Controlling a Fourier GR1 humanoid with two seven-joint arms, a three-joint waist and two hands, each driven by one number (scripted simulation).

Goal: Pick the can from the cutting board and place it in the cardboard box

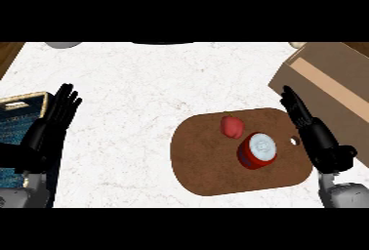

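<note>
Nothing is done yet: my right hand hovers with straight fingers and holds nothing, the can just left of it on the board, the box just beyond its fingertips.

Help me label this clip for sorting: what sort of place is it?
Most likely a kitchen counter: a white marble-look countertop holds a brown cutting board with a red can and a red pepper-like item, beside a cardboard box.

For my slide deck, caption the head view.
Open right hand beside the red can on the cutting board, cardboard box behind.
</note>
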